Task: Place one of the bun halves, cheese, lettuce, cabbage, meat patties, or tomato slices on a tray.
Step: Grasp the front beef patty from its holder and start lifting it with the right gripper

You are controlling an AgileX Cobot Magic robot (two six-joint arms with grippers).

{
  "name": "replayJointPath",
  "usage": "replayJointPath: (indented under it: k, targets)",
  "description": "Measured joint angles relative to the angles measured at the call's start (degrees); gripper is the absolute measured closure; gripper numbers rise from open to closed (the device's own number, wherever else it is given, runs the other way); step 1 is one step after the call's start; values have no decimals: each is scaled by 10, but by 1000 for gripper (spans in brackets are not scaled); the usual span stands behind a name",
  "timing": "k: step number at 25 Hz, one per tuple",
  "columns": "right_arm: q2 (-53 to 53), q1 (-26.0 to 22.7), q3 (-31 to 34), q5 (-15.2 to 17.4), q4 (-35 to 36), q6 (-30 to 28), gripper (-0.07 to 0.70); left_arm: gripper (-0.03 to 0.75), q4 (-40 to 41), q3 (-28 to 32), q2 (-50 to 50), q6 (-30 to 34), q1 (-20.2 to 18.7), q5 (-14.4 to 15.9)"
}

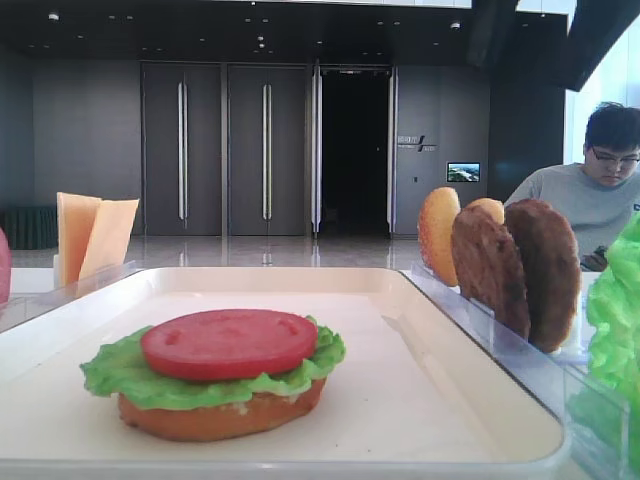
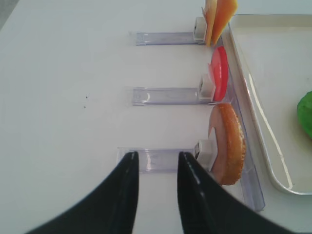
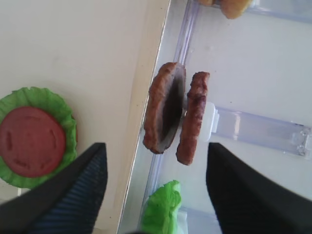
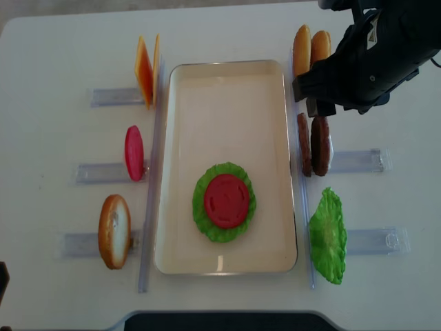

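The right hand [image 3: 153, 187], two dark ribbed fingers spread wide and grasping nothing, hangs over the right-hand racks. Between and just beyond its fingers stand the two thick round brown meat patties [image 3: 176, 114] on edge, side by side in a clear acrylic rack [image 3: 258, 129], apart from both fingers. Seen from overhead, the black arm covers the far right of the white worktop [image 4: 55, 55], with the patties just at its near edge. Nearer than the patties stands a bright green ruffled lettuce leaf [image 4: 328, 236] in its own rack, and farther off two golden-orange glossy bun halves [image 4: 309, 47] stand upright.

Left of the patties lies the large cream-white rectangular tray [image 4: 227, 89]. On it rests a bun half [image 1: 222, 412] topped with ruffled green lettuce [image 1: 120, 372] and a flat round red tomato slice [image 1: 229, 343], toward the tray's near end.

The left hand [image 2: 155, 161] shows two dark fingers a narrow gap apart with nothing between them, above the worktop left of the tray. Just to its right another bun half [image 2: 227, 143] stands in a rack, then a red tomato slice [image 2: 219, 73] and thin pale yellow-orange cheese slices [image 2: 219, 17] farther away
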Motion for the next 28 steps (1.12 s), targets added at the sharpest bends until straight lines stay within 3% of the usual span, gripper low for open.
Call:
replayJointPath:
  k: [9,28]
  targets:
    - [40,-1,-11,-3,0,36,178,503,0,0,0,0,0,0]
    - [102,-1,-11,-36,52,27,177,503,0,0,0,0,0,0]
